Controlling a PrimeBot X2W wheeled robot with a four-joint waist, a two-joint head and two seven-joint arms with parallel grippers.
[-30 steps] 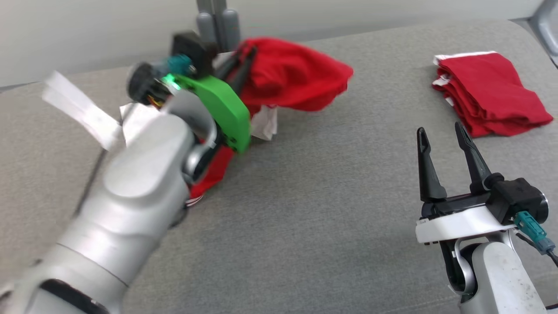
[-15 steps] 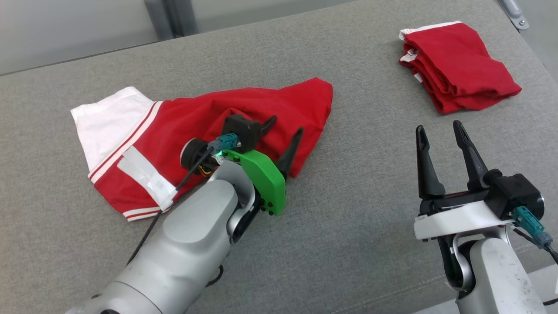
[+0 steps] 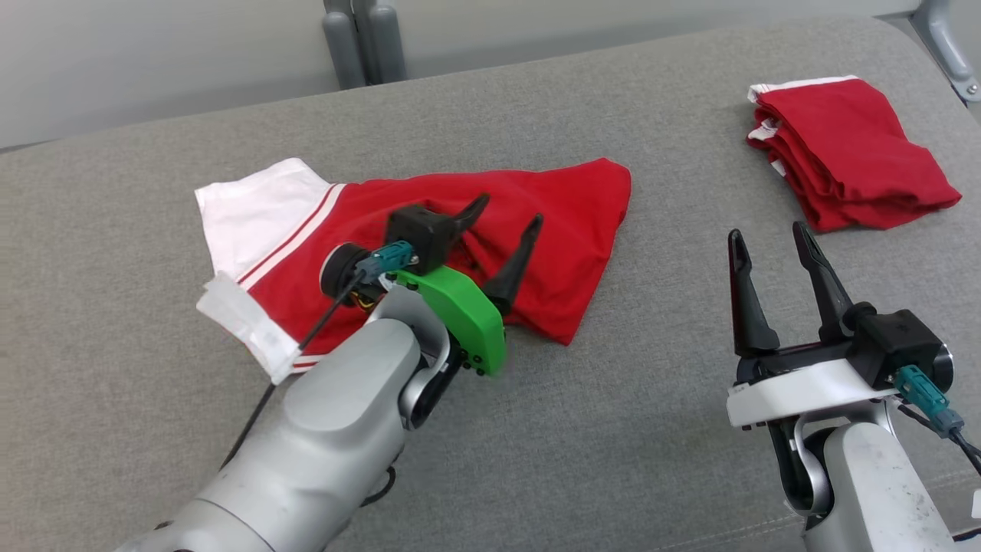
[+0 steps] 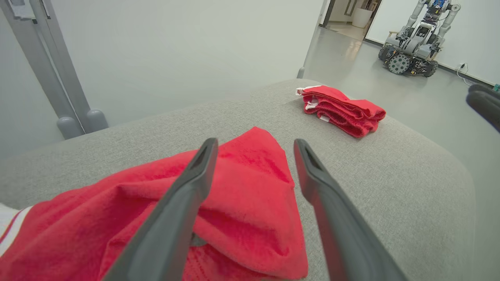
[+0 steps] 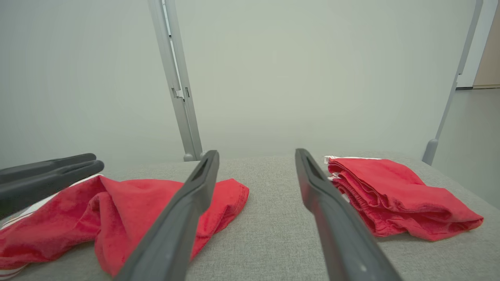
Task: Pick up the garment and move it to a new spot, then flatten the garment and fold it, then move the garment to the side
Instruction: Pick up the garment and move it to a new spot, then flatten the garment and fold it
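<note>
Where the garment [image 3: 571, 222] lies crumpled on the grey cushion [image 3: 651, 399], red with a white band at its left end, the left gripper [image 3: 510, 212] hangs over its middle, fingers spread wide and gripping nothing; the cloth lies loose beneath them. The left arm [image 3: 337, 414] hides part of the garment's near edge, and a white tag [image 3: 245, 322] on the arm's cable hangs over its near left corner. Right of the garment, well apart, the right gripper [image 3: 768, 230] stands open and empty. Farther right of the garment sits a folded red pile [image 3: 851, 153]; behind the garment rise two grey posts [image 3: 360, 38]
</note>
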